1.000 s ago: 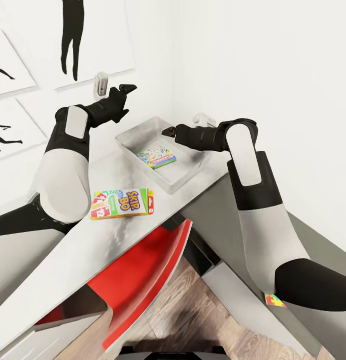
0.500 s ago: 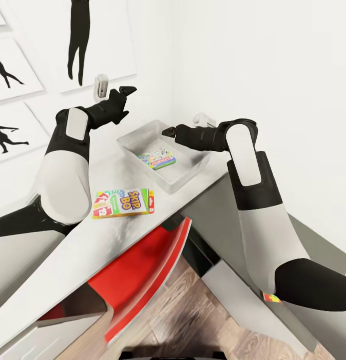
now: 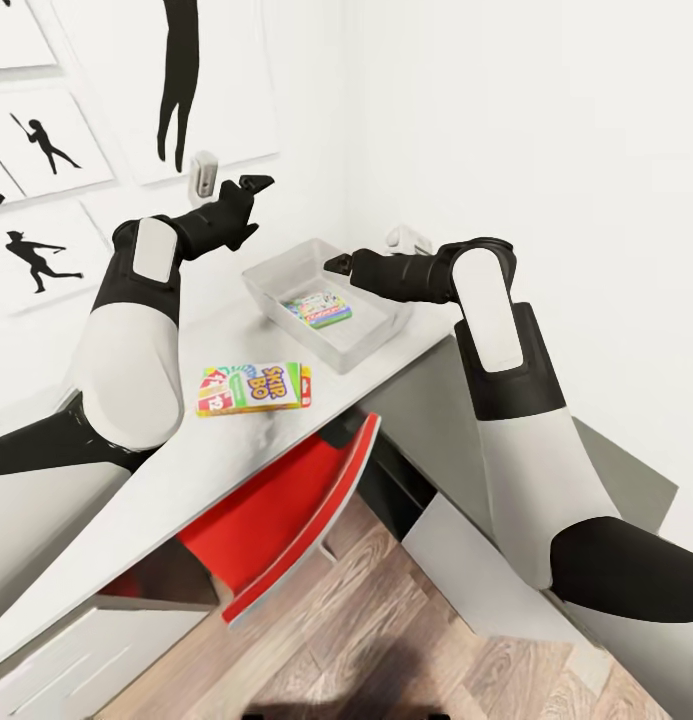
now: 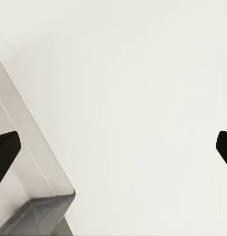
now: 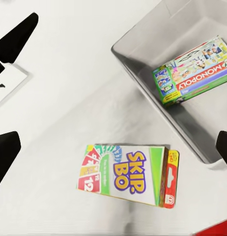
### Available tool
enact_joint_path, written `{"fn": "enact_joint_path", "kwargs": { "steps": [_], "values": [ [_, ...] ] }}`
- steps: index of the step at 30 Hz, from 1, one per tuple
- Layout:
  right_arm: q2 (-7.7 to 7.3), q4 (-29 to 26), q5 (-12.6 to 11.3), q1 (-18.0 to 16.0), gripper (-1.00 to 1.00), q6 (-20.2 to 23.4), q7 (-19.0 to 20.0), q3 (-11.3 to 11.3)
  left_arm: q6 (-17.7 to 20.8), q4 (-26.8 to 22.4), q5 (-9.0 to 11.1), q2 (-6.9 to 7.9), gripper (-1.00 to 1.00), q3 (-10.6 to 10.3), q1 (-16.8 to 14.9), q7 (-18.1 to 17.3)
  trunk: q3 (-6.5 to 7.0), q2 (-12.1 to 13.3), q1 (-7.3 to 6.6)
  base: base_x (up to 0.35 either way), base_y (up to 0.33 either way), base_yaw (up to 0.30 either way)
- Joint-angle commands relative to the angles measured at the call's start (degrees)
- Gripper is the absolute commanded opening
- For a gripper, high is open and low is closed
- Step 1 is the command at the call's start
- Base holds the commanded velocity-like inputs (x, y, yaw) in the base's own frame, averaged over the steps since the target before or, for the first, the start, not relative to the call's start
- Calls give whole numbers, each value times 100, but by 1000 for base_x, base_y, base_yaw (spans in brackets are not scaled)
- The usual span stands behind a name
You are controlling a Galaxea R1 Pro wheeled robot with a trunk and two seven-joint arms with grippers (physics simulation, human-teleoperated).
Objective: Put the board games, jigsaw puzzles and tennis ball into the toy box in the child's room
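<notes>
The pale grey toy box [image 3: 358,352] [image 5: 143,64] stands on the table [image 3: 166,480] near the wall corner. A Monopoly board game [image 3: 318,309] [image 5: 194,71] lies flat inside it. A Skip-Bo board game [image 3: 254,388] [image 5: 128,174] lies on the light grey top just in front of the box. My left gripper [image 3: 248,186] [image 4: 118,141] hangs open and empty above the table, left of the box and facing the wall. My right gripper [image 3: 336,265] [image 5: 118,145] hovers open and empty over the box's right side. The jigsaw puzzles and the tennis ball are out of view.
A red chair [image 3: 286,510] is tucked under the table's front edge. The dark grey corner section [image 3: 436,400] runs off to the right under my right arm. White walls with black silhouette pictures [image 3: 36,250] close in behind. Wood-plank floor [image 3: 386,640] lies below.
The whole picture has shifted, so the camera moved; more floor and more wall pictures show now. Both arms keep the same pose, and the two game boxes lie where they were.
</notes>
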Motion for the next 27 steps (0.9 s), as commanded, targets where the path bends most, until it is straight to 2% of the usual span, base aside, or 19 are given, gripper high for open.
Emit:
{"fn": "enact_joint_path", "kwargs": {
  "steps": [1, 11, 27],
  "values": [
    [1, -3, -51, -6, 100, 10, -60, 2, 44, -4, 0, -7, 100, 42, -7, -15, 0, -10, 2, -139, 0, 0],
    [1, -2, -51, -6, 100, 5, -60, 2, 34, -4, 0, -7, 100, 41, 7, -16, 86, -10, 2, -126, 0, 0],
    [1, -11, -47, -6, 100, 0, -60, 3, 32, -4, -5, -7, 100, 42, 65, -16, 109, -10, 2, -16, 0, 0]
  ]
}}
